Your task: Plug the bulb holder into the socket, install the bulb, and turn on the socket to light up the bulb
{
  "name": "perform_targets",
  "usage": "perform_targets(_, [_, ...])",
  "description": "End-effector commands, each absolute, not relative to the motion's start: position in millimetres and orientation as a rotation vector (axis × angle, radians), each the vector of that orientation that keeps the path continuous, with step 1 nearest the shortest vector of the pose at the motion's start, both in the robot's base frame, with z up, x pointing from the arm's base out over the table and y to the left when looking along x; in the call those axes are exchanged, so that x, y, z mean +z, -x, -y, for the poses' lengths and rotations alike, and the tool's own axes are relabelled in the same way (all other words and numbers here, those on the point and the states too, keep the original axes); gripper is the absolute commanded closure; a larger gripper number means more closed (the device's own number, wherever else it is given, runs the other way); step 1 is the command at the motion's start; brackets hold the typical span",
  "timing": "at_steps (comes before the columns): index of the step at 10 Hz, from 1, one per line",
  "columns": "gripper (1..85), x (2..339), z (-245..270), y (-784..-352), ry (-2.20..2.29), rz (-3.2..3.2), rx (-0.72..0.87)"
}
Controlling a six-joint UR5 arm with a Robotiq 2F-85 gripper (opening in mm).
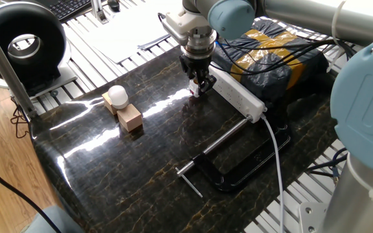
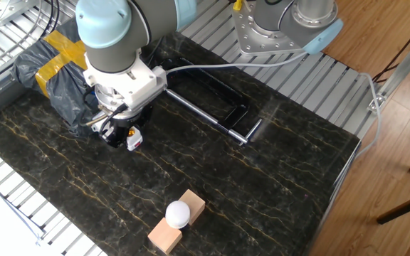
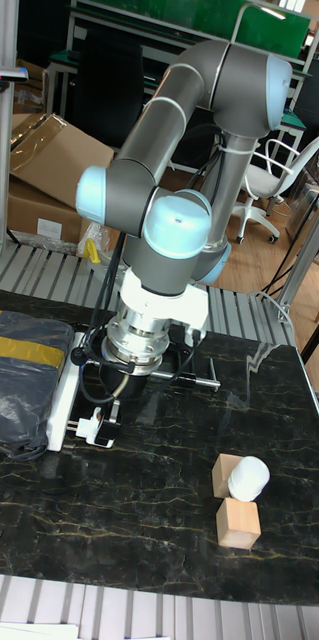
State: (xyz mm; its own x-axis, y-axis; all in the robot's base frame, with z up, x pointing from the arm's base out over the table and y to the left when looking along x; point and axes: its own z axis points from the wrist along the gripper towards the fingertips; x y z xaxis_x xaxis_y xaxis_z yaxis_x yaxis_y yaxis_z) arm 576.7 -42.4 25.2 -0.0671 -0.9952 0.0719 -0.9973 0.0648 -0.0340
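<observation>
My gripper (image 1: 198, 85) points down, shut on the bulb holder (image 1: 195, 90), a small white cube with an orange spot that also shows in the other fixed view (image 2: 134, 140). It hangs low at the near edge of the socket (image 1: 239, 95), a long white strip; I cannot tell whether they touch. In the tall view the gripper (image 3: 103, 424) is beside the socket (image 3: 63, 402). The bulb (image 1: 117, 95) rests apart on wooden cubes (image 1: 131, 118), also seen as the bulb (image 2: 178, 212) and the bulb (image 3: 248, 476).
A black clamp (image 1: 241, 162) with a steel bar lies on the dark marble table (image 1: 109, 181) under the socket's cable (image 1: 276, 145). A black bag with yellow tape (image 1: 280, 55) sits behind the socket. A round black lamp (image 1: 24, 42) stands at the far left.
</observation>
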Motion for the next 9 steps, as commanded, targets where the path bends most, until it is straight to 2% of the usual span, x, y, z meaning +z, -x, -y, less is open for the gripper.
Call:
perform_targets(1, [84.7, 26.0, 41.6, -578.6, -2.127, 2.285, 0.112])
perform_targets(9, [84.7, 30.2, 44.4, -579.8, -2.147, 2.269, 0.088])
